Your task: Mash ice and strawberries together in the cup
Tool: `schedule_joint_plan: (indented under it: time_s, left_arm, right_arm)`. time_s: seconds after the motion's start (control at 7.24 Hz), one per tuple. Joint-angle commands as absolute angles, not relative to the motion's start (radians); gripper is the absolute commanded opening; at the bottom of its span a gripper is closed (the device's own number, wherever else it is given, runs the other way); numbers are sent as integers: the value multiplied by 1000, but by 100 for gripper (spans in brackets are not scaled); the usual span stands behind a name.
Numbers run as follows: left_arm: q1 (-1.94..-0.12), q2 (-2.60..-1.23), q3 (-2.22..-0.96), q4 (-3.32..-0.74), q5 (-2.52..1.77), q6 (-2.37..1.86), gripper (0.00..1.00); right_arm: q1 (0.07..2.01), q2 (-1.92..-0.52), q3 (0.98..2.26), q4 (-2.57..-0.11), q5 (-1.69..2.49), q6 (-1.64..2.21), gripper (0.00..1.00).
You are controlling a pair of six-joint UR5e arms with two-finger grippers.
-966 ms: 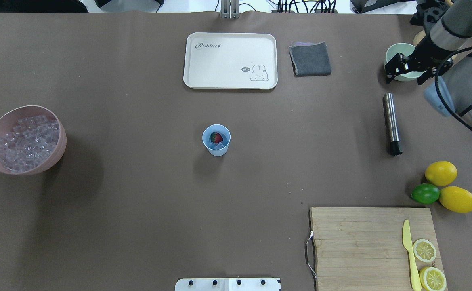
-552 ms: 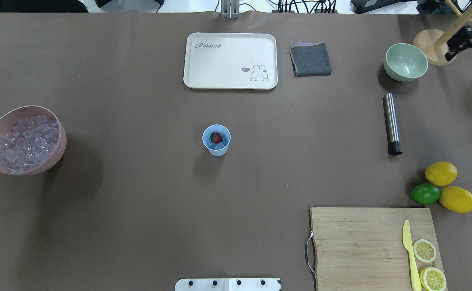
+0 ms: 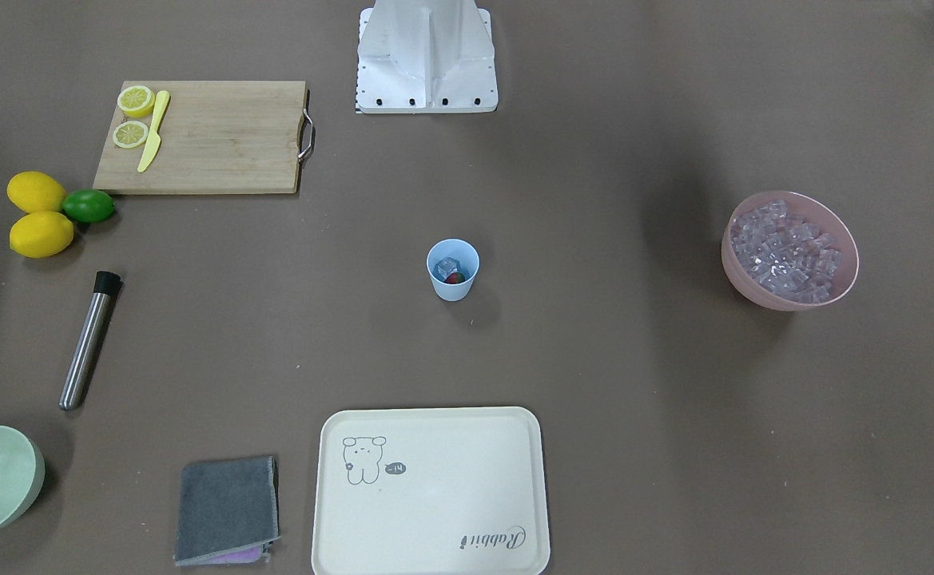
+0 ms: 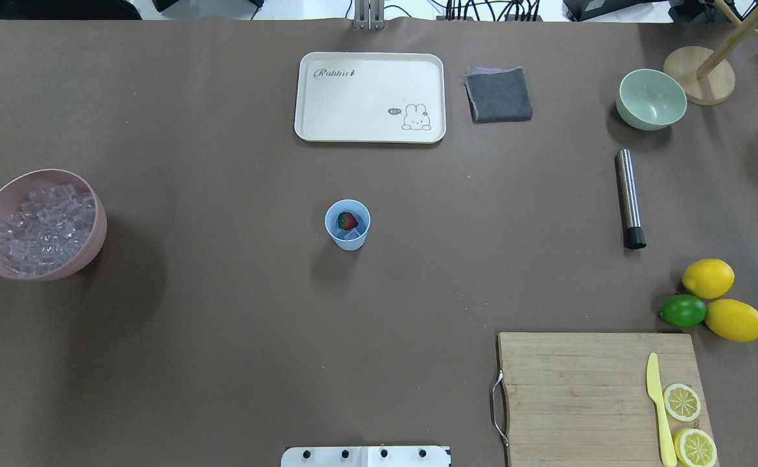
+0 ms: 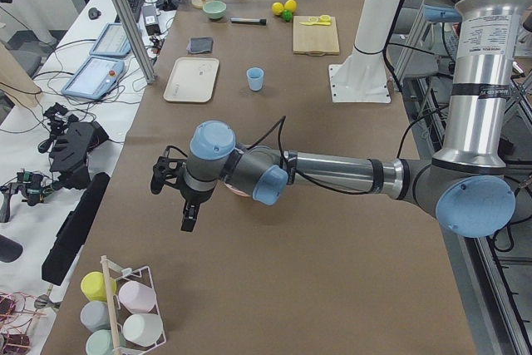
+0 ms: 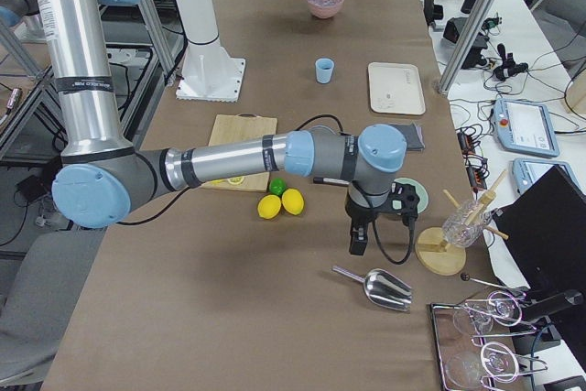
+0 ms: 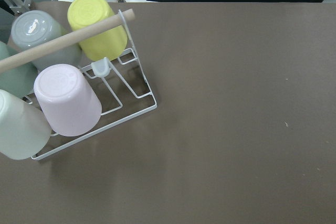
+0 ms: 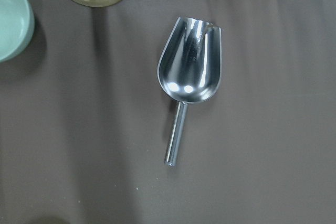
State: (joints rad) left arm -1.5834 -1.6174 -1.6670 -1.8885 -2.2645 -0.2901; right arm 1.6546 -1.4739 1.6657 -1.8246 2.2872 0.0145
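One cup [image 4: 347,239], strawberry [image 4: 349,221] inside, far from right claw [image 6: 357,245]

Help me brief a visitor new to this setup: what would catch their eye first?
Probably the light-blue cup alone at the table's middle, with a red strawberry and ice inside. Next, the pink bowl heaped with ice cubes at the robot's left, and the yellow lemons with a lime at its right.

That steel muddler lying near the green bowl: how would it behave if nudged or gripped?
Probably rolls: the muddler is a round cylinder lying on its side. Its polished metal looks slippery; the black end may grip better. Likely rigid.
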Motion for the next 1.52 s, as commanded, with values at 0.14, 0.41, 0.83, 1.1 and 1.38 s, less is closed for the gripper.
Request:
schedule_joint_plan:
  time_s: [0.14, 0.41, 0.83, 1.1, 1.38]
  left_arm:
    - [-1577, -1608, -1729, -1729, -2269, -170, 97]
    - [-1574, -1578, -1634, -1817, -2269, -126, 97]
    - [-1574, -1580, -1628, -1821, -2273, -126, 97]
    - [-1574, -1578, -1628, -1821, -2273, -126, 97]
    - [-1574, -1578, -1626, -1821, -2273, -126, 97]
  right_arm:
    - [1667, -1592, 1646, -1670, 2280, 5, 100]
    - [1667, -1624, 1499, -1457, 2275, 5, 100]
    - [1667, -1611, 1494, -1474, 2278, 11, 100]
    - [1667, -1611, 1499, -1476, 2289, 12, 100]
    - [1643, -1547, 1613, -1730, 2289, 18, 100]
